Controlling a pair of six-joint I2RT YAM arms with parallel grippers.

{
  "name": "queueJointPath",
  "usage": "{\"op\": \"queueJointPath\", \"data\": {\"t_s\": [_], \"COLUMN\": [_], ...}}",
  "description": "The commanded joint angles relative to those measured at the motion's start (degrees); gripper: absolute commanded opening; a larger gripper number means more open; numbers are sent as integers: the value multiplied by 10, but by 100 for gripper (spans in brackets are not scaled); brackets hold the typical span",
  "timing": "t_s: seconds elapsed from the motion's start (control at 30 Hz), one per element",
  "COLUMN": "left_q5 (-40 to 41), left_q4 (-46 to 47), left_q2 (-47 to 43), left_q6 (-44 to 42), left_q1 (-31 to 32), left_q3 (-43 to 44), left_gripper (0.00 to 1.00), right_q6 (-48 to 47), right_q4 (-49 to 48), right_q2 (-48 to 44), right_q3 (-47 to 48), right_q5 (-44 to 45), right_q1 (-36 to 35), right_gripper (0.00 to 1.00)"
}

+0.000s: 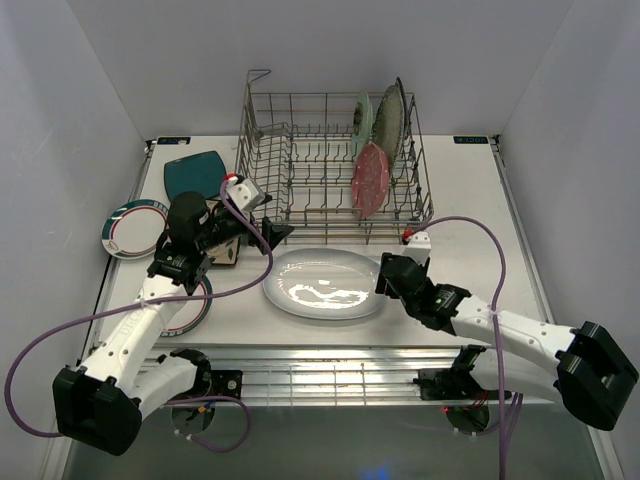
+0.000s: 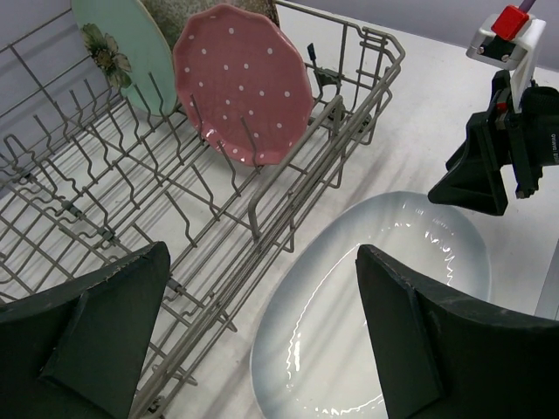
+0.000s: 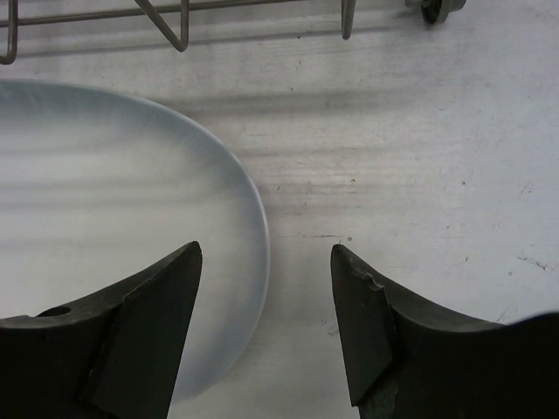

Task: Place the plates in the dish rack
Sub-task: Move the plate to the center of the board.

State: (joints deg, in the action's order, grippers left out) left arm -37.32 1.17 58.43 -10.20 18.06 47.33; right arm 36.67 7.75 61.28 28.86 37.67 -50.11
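Nearest the arm bases, a white rimmed round plate (image 1: 196,306) lies flat on the counter (image 1: 470,190) at about 8 o'clock from the centre, half covered by the left arm. Beside it the big white oval plate (image 1: 325,283) (image 2: 384,297) (image 3: 105,192) rests flat at the middle of the counter. The right pincer (image 1: 392,272) (image 3: 266,323) hangs low at the oval's 3 o'clock end, its jaws partly spread astride the rim, one finger over the plate and the other over bare counter, gripping nothing. The left pincer (image 1: 272,233) (image 2: 262,340) hovers at the oval's 10 o'clock, just over the near edge of the dish rack (image 1: 262,150) (image 2: 262,201) (image 3: 166,17), spread wide and empty. Out at 9 o'clock a second rimmed round plate (image 1: 135,227) lies by the left wall, with a teal square plate (image 1: 193,173) flat behind it at 10 o'clock. The rack stands at 12 o'clock, just beyond the oval. Three plates stand on edge between the tines on its 3 o'clock side: the pink dotted plate (image 1: 368,180) (image 2: 240,83) nearest, then the mint green plate (image 1: 363,120) (image 2: 118,52) and the speckled plate (image 1: 390,115) against the far right corner.
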Motion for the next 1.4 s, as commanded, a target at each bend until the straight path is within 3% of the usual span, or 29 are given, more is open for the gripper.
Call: {"op": "queueJointPath", "data": {"t_s": [0.0,0.17,0.37,0.7,1.13,1.37], "left_q5": [-29,-51,-20,155,177,288], "left_q4": [-8,-34,-38,11,-36,-49], "left_q2": [-31,-40,-39,-48,-73,-6], "left_q6": [-32,-46,-55,-150,-289,-326], "left_q1": [-3,-3,21,176,295,392], "left_q3": [-5,-3,-4,-45,-113,-118], "left_gripper": [98,98,98,98,98,98], "right_q6": [39,83,140,186,212,213], "right_q4": [5,-19,-77,-114,-120,-121], "right_q2": [-32,-74,-126,-160,-152,-114], "right_q3": [-21,-57,-129,-159,-163,-145], "right_q5": [-22,-64,-94,-119,-100,-89], "right_q1": [3,3,3,3,3,3], "right_gripper": [67,68,65,58,53,53]}}
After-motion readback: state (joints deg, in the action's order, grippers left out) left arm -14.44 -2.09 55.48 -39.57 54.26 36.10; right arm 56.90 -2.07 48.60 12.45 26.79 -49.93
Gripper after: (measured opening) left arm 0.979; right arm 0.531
